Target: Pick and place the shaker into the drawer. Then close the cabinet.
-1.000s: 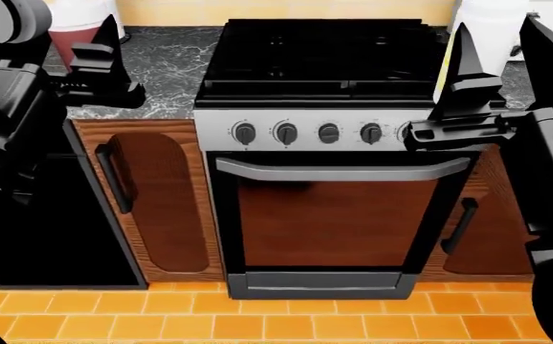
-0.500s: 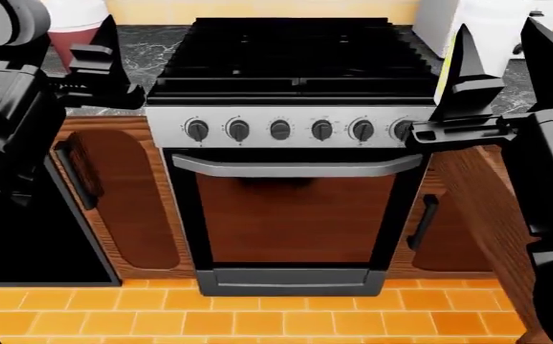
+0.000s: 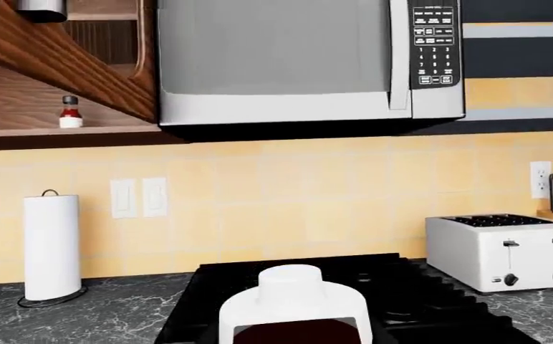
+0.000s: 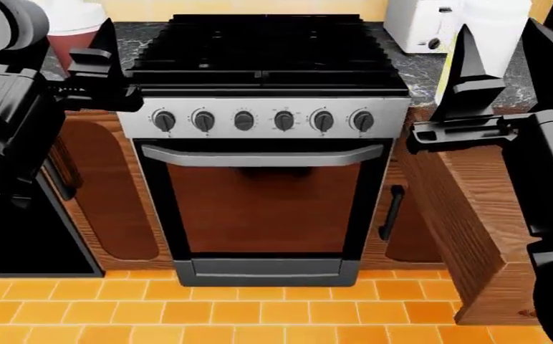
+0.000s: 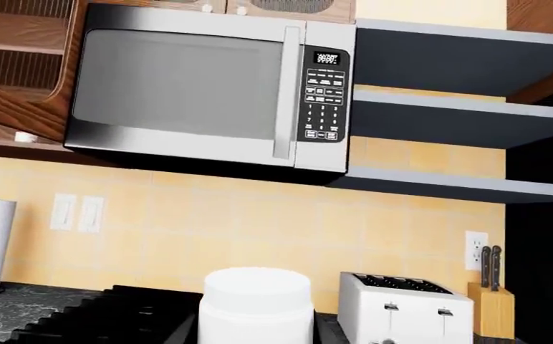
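Small white shaker (image 3: 70, 112) with red collar stands on wooden shelf (image 3: 56, 132).

A dark marbled countertop (image 3: 114, 315) runs along the tiled wall on both sides of the black stove (image 4: 257, 50). A paper-towel roll (image 3: 51, 247) stands at its back edge, a white toaster (image 3: 501, 251) across the stove.
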Motion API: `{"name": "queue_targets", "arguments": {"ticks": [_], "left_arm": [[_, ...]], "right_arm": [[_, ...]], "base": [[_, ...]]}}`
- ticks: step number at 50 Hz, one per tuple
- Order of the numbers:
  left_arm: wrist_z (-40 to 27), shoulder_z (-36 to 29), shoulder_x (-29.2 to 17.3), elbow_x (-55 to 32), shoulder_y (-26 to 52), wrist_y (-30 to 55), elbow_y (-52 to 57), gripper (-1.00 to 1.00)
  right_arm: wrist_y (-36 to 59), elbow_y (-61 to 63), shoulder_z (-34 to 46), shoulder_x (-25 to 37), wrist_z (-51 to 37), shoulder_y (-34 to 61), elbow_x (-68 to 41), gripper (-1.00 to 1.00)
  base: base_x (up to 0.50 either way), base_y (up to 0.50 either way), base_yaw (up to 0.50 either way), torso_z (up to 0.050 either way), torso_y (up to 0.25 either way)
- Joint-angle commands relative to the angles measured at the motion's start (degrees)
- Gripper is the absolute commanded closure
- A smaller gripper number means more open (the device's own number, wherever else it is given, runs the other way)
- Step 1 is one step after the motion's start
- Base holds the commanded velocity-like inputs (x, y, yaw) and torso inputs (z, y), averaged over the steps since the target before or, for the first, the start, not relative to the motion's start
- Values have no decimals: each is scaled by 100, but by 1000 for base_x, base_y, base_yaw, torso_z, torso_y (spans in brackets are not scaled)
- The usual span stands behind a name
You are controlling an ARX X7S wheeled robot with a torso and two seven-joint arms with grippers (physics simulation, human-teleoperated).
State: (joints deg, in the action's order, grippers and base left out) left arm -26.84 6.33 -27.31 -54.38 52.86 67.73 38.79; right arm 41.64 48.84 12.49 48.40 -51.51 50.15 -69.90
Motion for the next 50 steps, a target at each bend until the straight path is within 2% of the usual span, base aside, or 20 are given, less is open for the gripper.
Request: {"name": "queue_targets", "arguments": {"ticks": [1,13,50], "left_arm": [[-89,22,-21,-97,47,7,-8,100],[-181,-41,-12,-186,227,109,-56,100],[-223,-115,-94,-195,125,-41,-69,100]], "right_arm": [[51,33,-74,28,-14,104,21,100],[91,38,-79,62,-72,209,-102,100],[-92,57,-127,118,-15,-62,28,100]], "base": [[-258,-168,0,0,0],[-195,-184,0,1,0],[-2,-481,0,0,0]]}}
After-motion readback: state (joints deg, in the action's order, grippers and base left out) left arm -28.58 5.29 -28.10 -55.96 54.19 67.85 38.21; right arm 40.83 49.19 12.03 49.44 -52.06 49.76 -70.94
